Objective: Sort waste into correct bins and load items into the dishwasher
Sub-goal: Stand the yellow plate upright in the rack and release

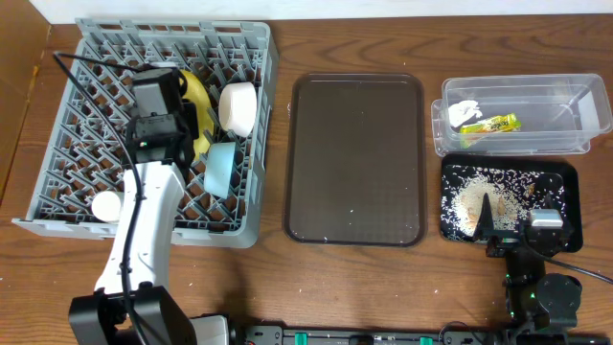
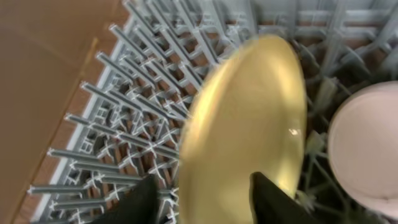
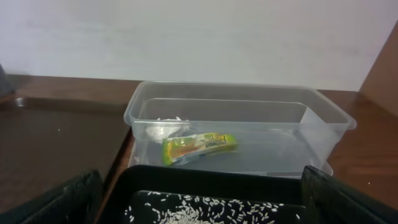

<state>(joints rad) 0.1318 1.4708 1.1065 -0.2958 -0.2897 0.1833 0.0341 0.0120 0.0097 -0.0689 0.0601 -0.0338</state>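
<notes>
The grey dish rack [image 1: 96,57] at the left holds the pale yellow plate [image 1: 196,96] on edge, the white bowl [image 1: 238,105], the light blue bowl [image 1: 220,168] and the small white cup [image 1: 105,204]. My left gripper [image 1: 189,123] is open, its fingers [image 2: 205,202] straddling the plate [image 2: 249,112]. The clear tub [image 1: 575,105] holds the wrapper [image 1: 490,124] and the tissue [image 1: 465,110]. The black tray [image 1: 565,187] holds rice scraps [image 1: 479,196]. My right gripper [image 1: 517,225] is open and empty at the tray's near edge [image 3: 205,208]. No chopsticks are in view.
The dark brown serving tray [image 1: 354,158] lies between the rack and the two bins. The white bowl [image 2: 367,149] stands just right of the plate. The table's right edge runs close to the tub [image 3: 323,124].
</notes>
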